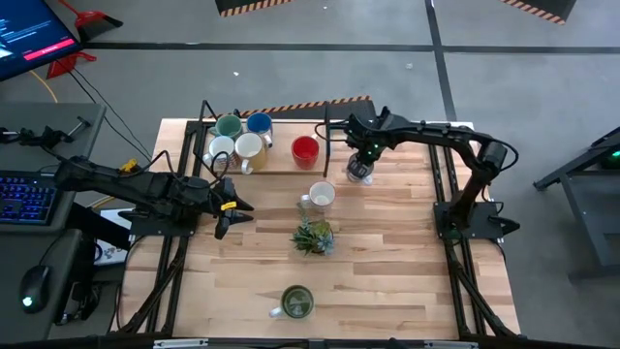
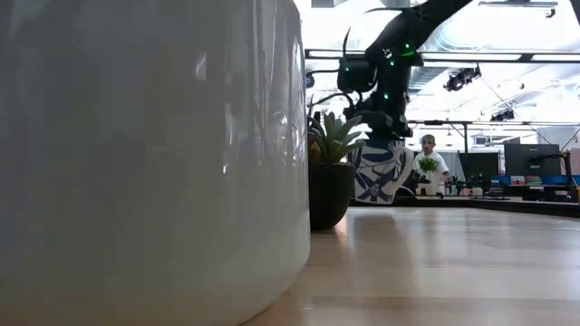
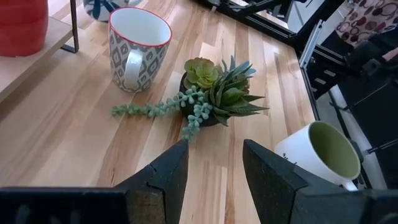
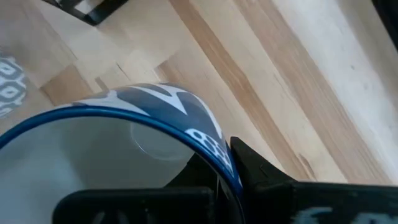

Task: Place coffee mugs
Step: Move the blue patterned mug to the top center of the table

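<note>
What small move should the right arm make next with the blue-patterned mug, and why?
Probably lower it straight down and then release. The right pincer grips the rim of the blue-and-white patterned ceramic mug, which in the low view appears to hang tilted just above the light wooden table, beside the shelf.

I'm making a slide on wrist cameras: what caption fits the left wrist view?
Left gripper, fingers open, faces a succulent plant between a patterned mug and a green-lined white mug.

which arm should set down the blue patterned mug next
The right. The right gripper is shut on the blue-and-white mug, tilted, near the shelf. The left gripper is open and empty, by the plant.
</note>
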### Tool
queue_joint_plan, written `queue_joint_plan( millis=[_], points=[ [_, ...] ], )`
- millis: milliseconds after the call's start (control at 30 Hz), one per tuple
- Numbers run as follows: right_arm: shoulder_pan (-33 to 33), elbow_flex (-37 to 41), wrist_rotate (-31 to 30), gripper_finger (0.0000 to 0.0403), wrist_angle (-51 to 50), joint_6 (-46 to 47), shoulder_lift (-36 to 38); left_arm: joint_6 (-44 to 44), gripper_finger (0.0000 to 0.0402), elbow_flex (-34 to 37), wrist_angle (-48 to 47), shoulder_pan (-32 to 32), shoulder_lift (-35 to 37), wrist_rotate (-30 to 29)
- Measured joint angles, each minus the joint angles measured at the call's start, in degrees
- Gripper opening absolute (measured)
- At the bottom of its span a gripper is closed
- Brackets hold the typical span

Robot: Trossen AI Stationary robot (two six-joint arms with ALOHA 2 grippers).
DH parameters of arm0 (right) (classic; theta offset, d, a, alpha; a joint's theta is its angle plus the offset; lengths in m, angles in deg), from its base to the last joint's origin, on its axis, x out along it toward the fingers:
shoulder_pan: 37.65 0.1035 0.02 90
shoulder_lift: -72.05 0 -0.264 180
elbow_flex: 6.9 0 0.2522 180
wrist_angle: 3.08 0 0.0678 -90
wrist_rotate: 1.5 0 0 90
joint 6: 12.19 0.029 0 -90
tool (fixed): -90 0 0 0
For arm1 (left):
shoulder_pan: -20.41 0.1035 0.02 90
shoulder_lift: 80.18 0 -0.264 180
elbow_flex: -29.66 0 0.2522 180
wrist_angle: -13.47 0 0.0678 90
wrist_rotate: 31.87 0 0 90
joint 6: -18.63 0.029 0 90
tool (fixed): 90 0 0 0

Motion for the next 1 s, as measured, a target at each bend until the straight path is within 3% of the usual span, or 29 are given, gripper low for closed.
queue_joint_plan(
  millis=[500, 1000],
  points=[
    [-0.01, 1.27, -1.09, 0.0000, 2.49, 0.34, -0.12, 0.00, 0.0142, 0.00, 0.00, 0.00, 0.00, -0.15],
    [0.17, 1.27, -1.13, 0.0000, 1.16, 10.83, -0.22, -0.04, 0.0142, 0.00, 0.07, 0.00, 0.00, -0.22]
  ],
)
